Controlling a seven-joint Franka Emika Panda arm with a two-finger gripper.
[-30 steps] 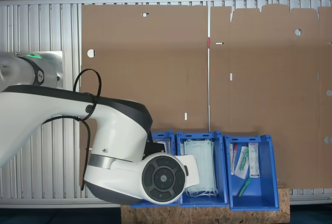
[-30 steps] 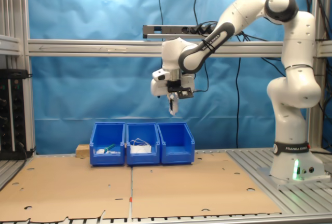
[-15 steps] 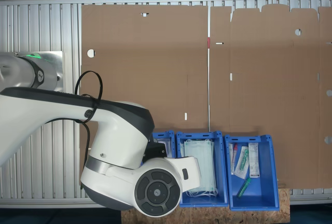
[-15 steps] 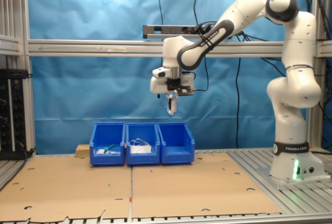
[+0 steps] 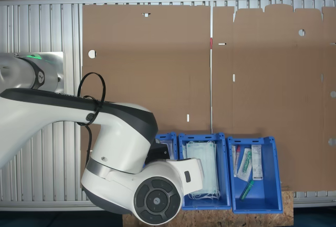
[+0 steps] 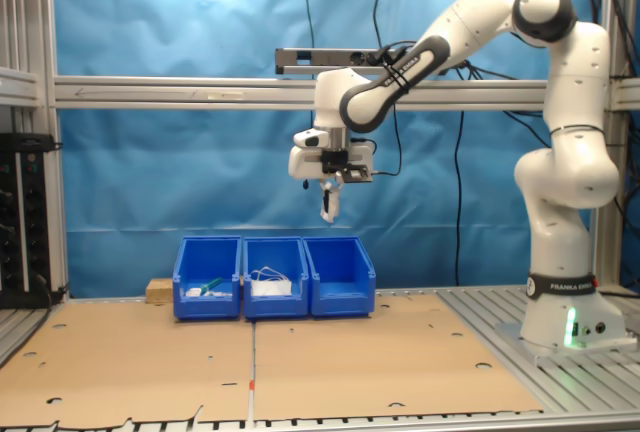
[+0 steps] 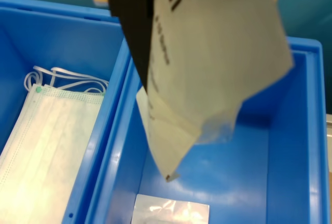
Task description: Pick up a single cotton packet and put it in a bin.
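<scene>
Over the last second the arm (image 6: 470, 22) has swung its wrist a little toward the second exterior view's left and lifted slightly, so the gripper (image 6: 327, 214) now hangs high above the row of three blue bins, roughly over the join between the middle one and the bin (image 6: 340, 277) at the second exterior view's right. In the first exterior view the big white wrist housing (image 5: 157, 198) has slid toward the picture's lower edge, covering most of that bin.

The pincer is closed on the cotton packet (image 7: 207, 63), which dangles from a dark finger (image 7: 132, 22), its loose lower corner pointing down. Below it in the wrist view lies the bin's blue floor (image 7: 233, 172), with one small packet (image 7: 171, 213) already resting there. The neighbouring bin holds pale green masks (image 7: 41, 146).

Judging from this, the carry is nearly done: the packet looks lined up over the right bin, and lowering or letting go is what remains.
</scene>
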